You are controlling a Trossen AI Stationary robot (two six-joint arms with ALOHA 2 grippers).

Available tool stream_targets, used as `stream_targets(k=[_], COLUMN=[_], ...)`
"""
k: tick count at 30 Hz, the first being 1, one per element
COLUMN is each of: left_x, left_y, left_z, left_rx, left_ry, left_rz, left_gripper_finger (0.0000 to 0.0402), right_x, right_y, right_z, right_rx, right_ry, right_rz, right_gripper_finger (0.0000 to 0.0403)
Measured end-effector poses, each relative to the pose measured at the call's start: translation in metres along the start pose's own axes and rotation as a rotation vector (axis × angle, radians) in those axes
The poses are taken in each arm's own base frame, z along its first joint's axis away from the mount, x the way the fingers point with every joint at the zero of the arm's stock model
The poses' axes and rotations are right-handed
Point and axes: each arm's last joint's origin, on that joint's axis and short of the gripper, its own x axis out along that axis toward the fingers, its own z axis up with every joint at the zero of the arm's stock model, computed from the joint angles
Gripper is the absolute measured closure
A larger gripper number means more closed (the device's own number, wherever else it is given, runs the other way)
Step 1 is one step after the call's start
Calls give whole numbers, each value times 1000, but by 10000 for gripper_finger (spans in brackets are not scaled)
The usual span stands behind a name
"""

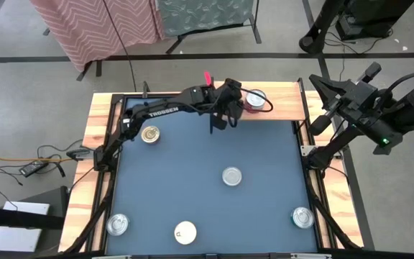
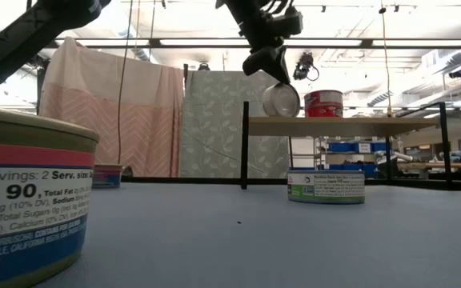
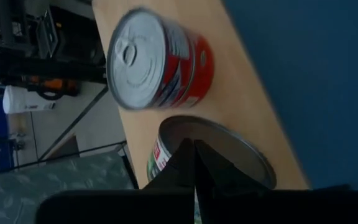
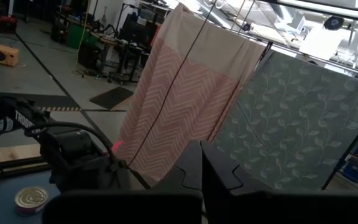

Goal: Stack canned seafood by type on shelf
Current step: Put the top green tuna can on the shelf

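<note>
My left gripper (image 1: pixel 230 108) reaches over the light-wood shelf (image 1: pixel 282 108) at the table's far edge, shut on a silver-lidded can (image 2: pixel 281 100) with a red and green label. A red-labelled can (image 3: pixel 160 59) stands on the plank just right of it. On the blue table sit a gold-lidded can (image 1: pixel 149 134), a silver can (image 1: pixel 231 175), a white-lidded can (image 1: pixel 185 232) and two more silver cans (image 1: pixel 117 224) (image 1: pixel 302 216). My right gripper (image 4: pixel 201 155) waits shut, high off the table's right side. My left gripper holds the can by its upper rim (image 3: pixel 211 133), pinched between its two fingers, which slant down from the table's left. The can hangs below the fingers, tipped on edge with a flat face toward the near side. Its lower edge (image 2: pixel 282 116) is at the plank's top; whether it touches, I cannot tell.
Dark metal uprights (image 2: pixel 245 144) carry the plank above the table. A teal-labelled can (image 2: pixel 326 186) stands on the table below it. One can (image 2: pixel 22 200) looms large at the near left. Wooden rails (image 1: pixel 95 129) border the table.
</note>
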Motion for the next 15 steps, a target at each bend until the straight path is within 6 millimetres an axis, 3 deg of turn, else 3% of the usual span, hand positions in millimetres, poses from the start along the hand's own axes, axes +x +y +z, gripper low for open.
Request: stream_targets(k=[15], left_x=[5], left_y=[10], left_z=[-15], left_rx=[-22], left_ry=[45], left_rz=[8], left_gripper_finger=[401], right_x=[0], right_y=[0], right_z=[0], right_rx=[-5], right_ry=[0], right_rz=[0], right_gripper_finger=[398])
